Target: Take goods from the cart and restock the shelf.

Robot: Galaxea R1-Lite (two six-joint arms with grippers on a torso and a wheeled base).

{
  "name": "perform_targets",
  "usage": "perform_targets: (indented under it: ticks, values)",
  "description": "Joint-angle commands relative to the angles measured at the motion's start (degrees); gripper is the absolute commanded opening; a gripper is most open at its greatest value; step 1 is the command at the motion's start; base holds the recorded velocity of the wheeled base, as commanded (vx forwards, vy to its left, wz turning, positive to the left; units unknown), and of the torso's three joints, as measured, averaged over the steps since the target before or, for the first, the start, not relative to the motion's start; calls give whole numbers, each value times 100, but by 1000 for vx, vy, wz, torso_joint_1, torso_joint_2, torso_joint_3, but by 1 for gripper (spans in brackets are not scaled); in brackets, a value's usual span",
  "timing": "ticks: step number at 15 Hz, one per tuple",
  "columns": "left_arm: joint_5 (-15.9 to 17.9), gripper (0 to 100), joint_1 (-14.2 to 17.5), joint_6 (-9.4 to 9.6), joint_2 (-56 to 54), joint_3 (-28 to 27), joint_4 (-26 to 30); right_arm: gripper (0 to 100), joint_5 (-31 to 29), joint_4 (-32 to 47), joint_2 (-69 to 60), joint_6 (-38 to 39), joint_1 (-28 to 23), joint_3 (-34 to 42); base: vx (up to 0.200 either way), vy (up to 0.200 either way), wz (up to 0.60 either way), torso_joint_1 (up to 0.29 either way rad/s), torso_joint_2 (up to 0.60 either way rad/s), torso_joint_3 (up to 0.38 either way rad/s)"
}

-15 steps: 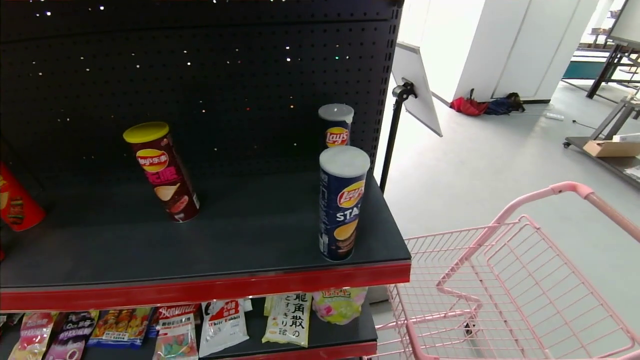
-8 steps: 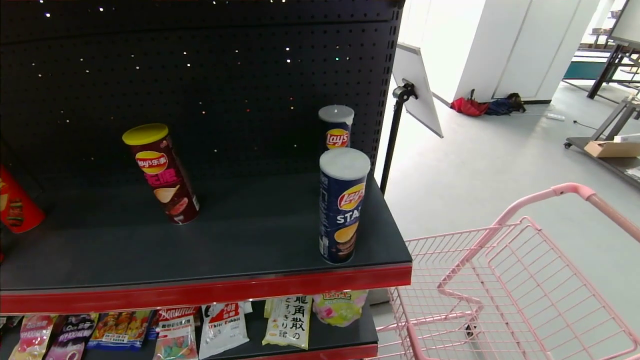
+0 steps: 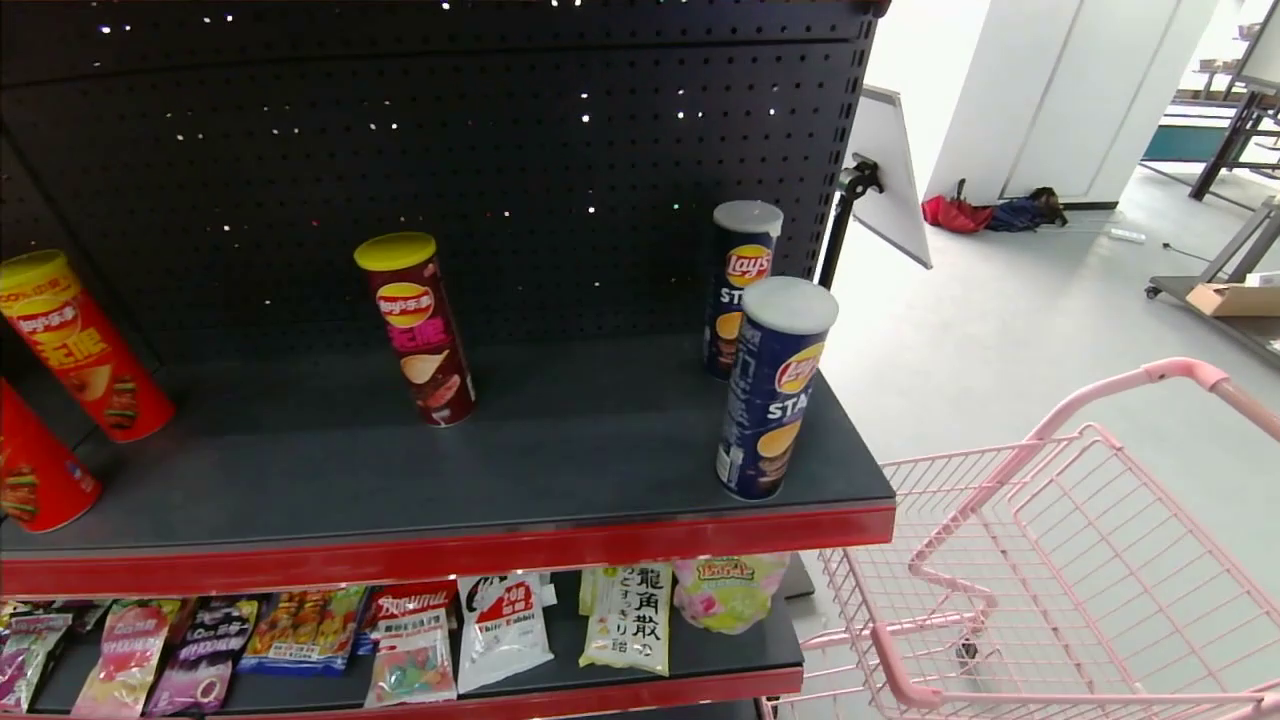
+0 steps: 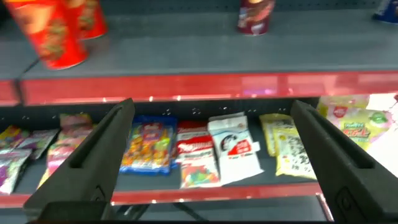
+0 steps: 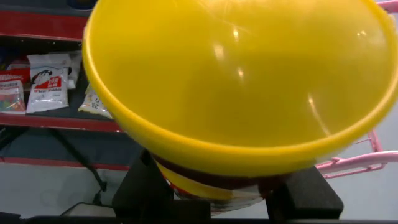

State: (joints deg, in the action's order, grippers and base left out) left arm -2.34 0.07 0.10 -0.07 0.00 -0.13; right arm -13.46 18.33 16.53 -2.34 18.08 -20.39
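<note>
Pinching a yellow-lidded can, the right gripper is hanging near the pink cart; the left gripper is facing the snack bags, fingers spread.

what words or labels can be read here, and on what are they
Front dark blue tube with grey lid: logo and white capitals, legible.
Maroon tube with yellow lid: logo, pink characters.
Lower-shelf snack packets: mostly too small.
Yellow-lidded can in right gripper: label hidden.
</note>
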Motion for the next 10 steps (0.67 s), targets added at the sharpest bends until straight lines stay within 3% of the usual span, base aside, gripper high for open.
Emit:
perform_targets:
  ticks: [1, 3, 8, 10]
  values:
    - [-3, 100, 1, -1, 7, 0, -4, 0, 1, 3, 17, -3, 3, 0, -200, 200, 0, -2, 2, -7]
    - [-3, 100, 1, -1, 7, 0, -4, 0, 1, 3, 8, -3, 3, 0, -100, 200, 0, 5, 0, -5]
    - [-3, 100, -7, -1, 7, 0, 5, 0, 1, 3, -27, -3, -6, 0, 0, 0, 0, 0, 0, 0]
    - [-3, 100, 1, -1, 7, 0, 5, 0, 1, 12, -53, -3, 3, 9, 0, 200, 0, 10, 7, 5]
